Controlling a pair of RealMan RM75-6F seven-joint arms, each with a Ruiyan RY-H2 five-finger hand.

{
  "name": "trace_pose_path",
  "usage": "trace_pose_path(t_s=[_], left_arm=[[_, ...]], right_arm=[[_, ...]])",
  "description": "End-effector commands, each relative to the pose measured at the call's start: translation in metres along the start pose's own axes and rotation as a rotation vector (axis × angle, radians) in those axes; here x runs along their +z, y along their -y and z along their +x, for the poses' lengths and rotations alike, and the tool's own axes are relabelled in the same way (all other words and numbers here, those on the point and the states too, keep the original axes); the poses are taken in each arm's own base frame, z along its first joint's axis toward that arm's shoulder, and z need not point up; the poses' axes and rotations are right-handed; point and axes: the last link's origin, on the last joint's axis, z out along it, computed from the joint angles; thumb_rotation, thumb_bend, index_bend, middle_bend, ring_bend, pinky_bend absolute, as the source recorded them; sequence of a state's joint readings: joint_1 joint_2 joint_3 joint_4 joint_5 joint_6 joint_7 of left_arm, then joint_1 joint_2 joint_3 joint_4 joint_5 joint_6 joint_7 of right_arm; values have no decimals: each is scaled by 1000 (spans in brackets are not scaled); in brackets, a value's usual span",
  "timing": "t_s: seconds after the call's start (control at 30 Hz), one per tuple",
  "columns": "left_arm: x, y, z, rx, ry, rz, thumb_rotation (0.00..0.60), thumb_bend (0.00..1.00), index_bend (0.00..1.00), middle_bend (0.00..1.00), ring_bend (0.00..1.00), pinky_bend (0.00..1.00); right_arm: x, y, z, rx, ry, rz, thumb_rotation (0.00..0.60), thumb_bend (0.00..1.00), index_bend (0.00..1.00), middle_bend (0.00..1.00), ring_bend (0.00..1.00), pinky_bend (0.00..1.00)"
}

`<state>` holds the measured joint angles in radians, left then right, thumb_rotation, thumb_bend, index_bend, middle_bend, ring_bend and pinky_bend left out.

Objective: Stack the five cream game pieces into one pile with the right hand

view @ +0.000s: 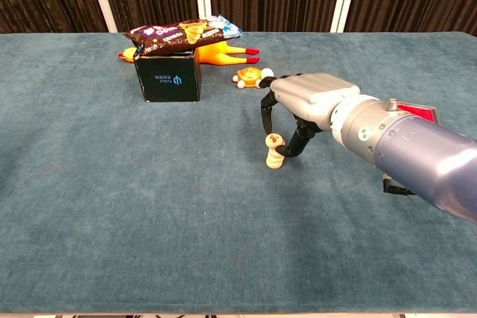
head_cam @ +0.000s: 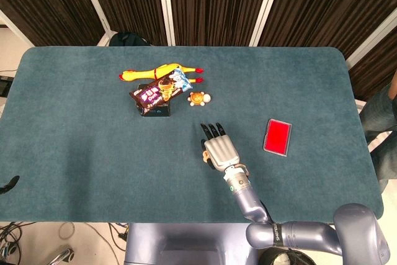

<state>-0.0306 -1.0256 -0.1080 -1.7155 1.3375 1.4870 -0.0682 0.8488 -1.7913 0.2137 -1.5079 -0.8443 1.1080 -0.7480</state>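
A short pile of cream game pieces (view: 274, 156) stands on the teal table, left of my right hand (view: 309, 100). Its top piece (view: 274, 140), marked in red, sits tilted between a dark finger and the thumb, which pinch it. In the head view the pile (head_cam: 204, 156) peeks out at the left side of my right hand (head_cam: 221, 151), which hides most of it. Of my left hand, only a dark tip (head_cam: 8, 184) shows at the left edge of the head view.
A black box (view: 168, 77) with a snack bag (view: 186, 33) on top stands at the back left, with a yellow rubber chicken (view: 220, 53) behind it. A small turtle toy (view: 248, 76) lies just beyond my hand. A red card (head_cam: 277, 136) lies to the right.
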Motion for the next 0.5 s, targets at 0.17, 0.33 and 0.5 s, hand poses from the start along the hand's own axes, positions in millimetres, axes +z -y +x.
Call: trace_pose_path(t_s=[0.17, 0.33, 0.5], left_arm=[[0, 0, 0, 0, 0, 1, 600, 168, 152, 0, 0, 72], [0, 0, 0, 1, 1, 2, 600, 168, 152, 0, 0, 72], [0, 1, 0, 2, -1, 2, 600, 168, 152, 0, 0, 71]], right_arm=[[1, -2, 0, 0, -2, -12, 600, 379, 469, 0, 0, 0], [0, -2, 2, 3, -7, -9, 600, 379, 469, 0, 0, 0], [-7, -3, 5, -7, -6, 0, 600, 379, 469, 0, 0, 0]])
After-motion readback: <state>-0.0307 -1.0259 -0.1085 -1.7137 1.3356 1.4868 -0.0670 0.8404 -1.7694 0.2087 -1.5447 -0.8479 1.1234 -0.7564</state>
